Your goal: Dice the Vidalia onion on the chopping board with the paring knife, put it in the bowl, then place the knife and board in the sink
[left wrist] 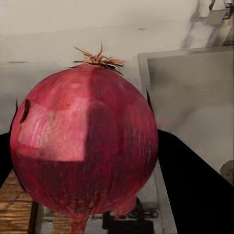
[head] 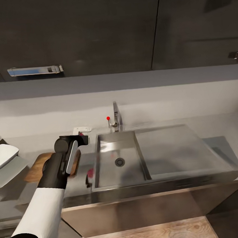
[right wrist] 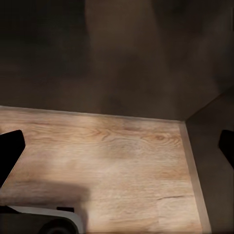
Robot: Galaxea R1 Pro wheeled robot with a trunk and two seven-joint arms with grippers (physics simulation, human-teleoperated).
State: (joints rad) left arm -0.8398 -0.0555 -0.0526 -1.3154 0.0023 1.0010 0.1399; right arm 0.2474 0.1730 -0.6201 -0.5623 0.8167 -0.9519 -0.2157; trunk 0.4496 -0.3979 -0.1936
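One round, red-purple onion with a dry, papery skin and a tuft of dried root fibres [left wrist: 83, 146] is seen in the left wrist view, held between the dark fingers [left wrist: 195, 190] of the left gripper [head: 80, 140]. It is judged firm and fairly light, but the glossy loose skin is likely to slip or shear under pressure; a hold across the widest part of the bulb, as seen here, is considered the soundest.

The left gripper is clamped on the onion, its jaws spread to the bulb's full width. Relative to the rectangular grey steel sink [head: 118, 161], the gripper and onion are placed just beside the basin's left rim, above the dark brown wood-grain chopping board [head: 35, 168], which lies left of the sink on the glossy grey countertop [head: 218, 123]. The basin is seen bare apart from its round drain. A small white object behind the gripper cannot be identified.

The right gripper [right wrist: 117, 151] is seen with its black fingertips well apart, holding nothing, above light wood flooring [right wrist: 122, 165].
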